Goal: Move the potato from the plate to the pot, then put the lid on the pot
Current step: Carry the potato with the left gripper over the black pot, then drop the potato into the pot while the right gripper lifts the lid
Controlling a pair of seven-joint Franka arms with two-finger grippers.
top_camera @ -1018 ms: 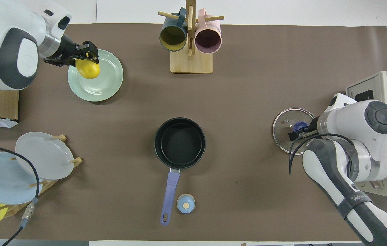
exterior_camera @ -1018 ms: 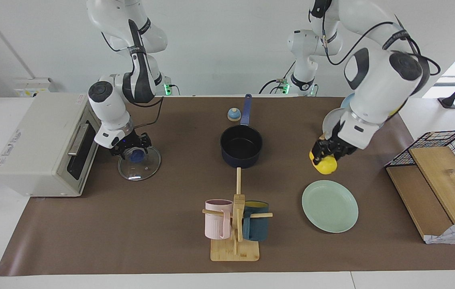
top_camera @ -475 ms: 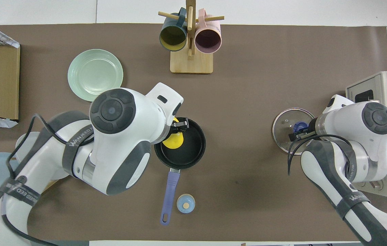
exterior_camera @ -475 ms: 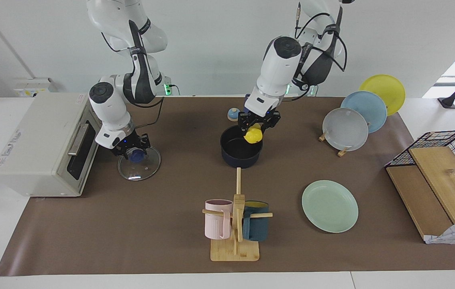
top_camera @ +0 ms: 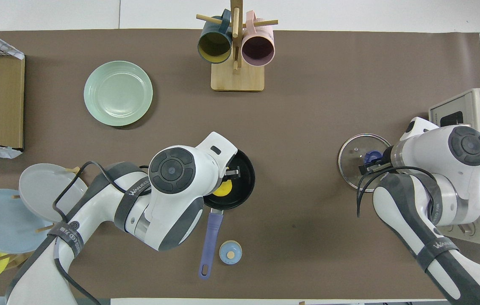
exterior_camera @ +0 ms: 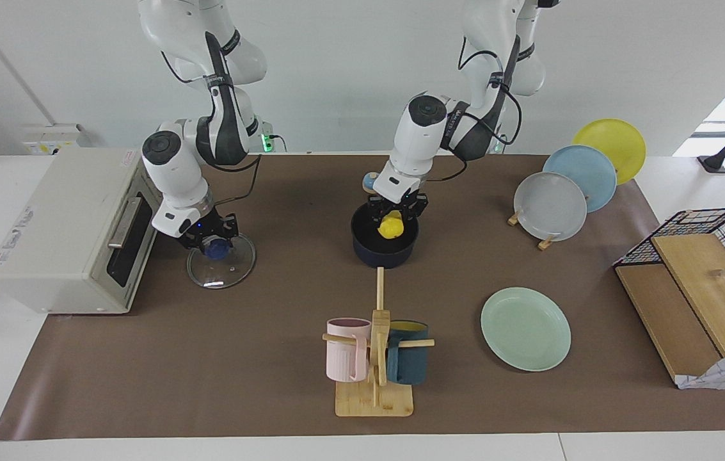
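Left end effector (exterior_camera: 395,216) pinches the potato (exterior_camera: 391,227) inside the pot (exterior_camera: 384,241); right end effector (exterior_camera: 211,241) clamps the lid's (exterior_camera: 221,262) knob on the counter.

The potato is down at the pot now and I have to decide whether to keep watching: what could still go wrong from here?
1. The left gripper is shut on the potato low inside the pot; lifting out, it might catch the rim and shift the pot.
2. The right gripper is shut on the knob of the lid, which lies beside the toaster oven. Carried over too soon, the lid could meet the left arm above the pot.
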